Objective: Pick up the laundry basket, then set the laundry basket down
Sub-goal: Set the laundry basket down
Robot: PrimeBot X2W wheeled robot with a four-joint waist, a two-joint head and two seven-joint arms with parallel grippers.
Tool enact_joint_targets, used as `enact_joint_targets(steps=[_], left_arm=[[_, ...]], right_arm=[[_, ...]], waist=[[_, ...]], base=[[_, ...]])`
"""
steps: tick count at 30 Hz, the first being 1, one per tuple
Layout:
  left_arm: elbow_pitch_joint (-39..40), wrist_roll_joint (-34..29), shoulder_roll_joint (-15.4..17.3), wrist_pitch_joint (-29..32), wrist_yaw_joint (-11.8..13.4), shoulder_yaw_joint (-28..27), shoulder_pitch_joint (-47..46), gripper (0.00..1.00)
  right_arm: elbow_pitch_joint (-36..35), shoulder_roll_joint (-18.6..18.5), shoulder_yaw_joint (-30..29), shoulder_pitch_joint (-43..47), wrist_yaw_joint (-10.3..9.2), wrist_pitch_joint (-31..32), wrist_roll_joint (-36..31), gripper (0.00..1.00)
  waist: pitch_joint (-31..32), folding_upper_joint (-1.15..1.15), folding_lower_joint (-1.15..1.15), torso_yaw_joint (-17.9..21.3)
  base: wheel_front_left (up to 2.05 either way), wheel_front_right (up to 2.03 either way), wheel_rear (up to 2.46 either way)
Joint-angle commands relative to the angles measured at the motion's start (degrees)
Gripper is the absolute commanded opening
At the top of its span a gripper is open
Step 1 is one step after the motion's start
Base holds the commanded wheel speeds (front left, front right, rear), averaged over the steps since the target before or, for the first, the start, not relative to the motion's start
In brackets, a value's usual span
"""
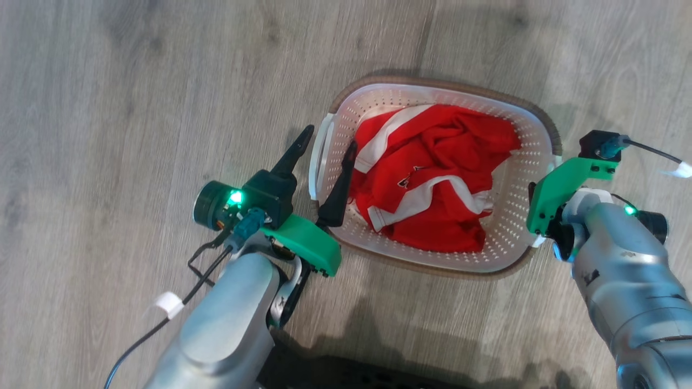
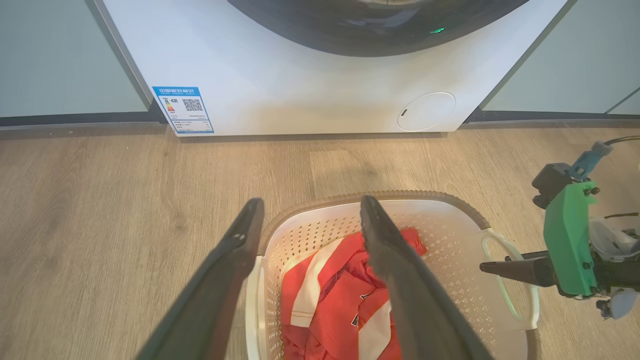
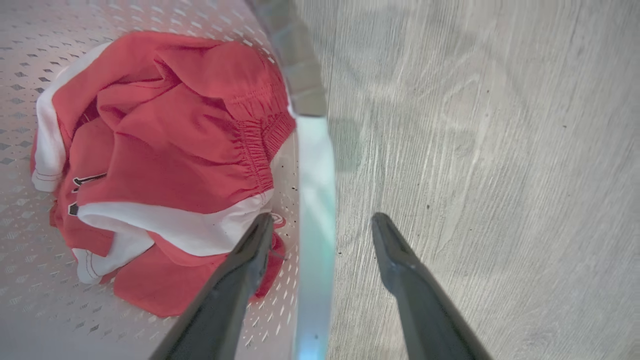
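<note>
The laundry basket (image 1: 503, 237) sat on the wood floor (image 1: 135, 108) in front of a washing machine (image 2: 300, 90), with a red garment (image 1: 432, 173) heaped inside. The left pincer (image 1: 330, 139) stood wide open astride the left handle (image 1: 319, 162), one finger outside the wall and one inside, gripping nothing. The right pincer (image 3: 322, 220) was likewise parted across the opposite rim and held nothing. That posture would suit the instant before both pincers close for the lift, or the instant after they let go at the set-down; the pictures did not settle which. Either way, both arms would need to act evenly, lest the basket tip.
</note>
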State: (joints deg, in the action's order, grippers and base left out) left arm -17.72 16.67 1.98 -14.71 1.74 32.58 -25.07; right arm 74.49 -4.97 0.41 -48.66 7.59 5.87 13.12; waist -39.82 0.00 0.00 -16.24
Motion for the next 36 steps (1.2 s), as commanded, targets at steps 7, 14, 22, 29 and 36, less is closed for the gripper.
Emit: enact_joint_targets(steps=[7, 14, 22, 29, 36], left_arm=[[-0.47, -0.25, 0.89, -0.29, -0.12, -2.33, 0.41, 1.0], [-2.77, -1.47, 0.89, -0.29, -0.76, -4.44, 2.61, 1.0], [-3.4, -4.38, 0.89, -0.29, -1.95, -12.12, 7.02, 1.0], [1.69, -5.07, 0.89, -0.29, -3.67, -19.32, 10.68, 1.0], [9.94, -5.87, 0.89, -0.29, -4.34, -24.12, 14.26, 1.0]], right_arm=[[-0.54, 2.05, 1.72, 4.07, -0.1, -0.38, -0.64, 1.0], [-6.25, 2.08, 12.68, 8.2, -0.1, 0.67, 9.88, 1.0], [-19.2, 2.09, 26.24, 12.53, -0.1, -4.86, 22.15, 1.0], [-24.39, 2.09, 28.33, 13.2, -0.1, -18.07, 25.46, 1.0], [-35.29, 2.09, 18.06, 16.09, -0.1, -20.83, 19.81, 1.0]], waist=[[4.52, 0.0, 0.0, 0.98], [11.98, 0.0, 0.0, 2.62], [21.76, 0.0, 0.0, 7.56], [27.13, 0.0, 0.0, 11.26], [30.59, 0.0, 0.0, 14.11]], base=[[0.0, 0.0, 0.0], [0.0, 0.0, 0.0], [0.0, 0.0, 0.0], [0.0, 0.0, 0.0], [0.0, 0.0, 0.0]])
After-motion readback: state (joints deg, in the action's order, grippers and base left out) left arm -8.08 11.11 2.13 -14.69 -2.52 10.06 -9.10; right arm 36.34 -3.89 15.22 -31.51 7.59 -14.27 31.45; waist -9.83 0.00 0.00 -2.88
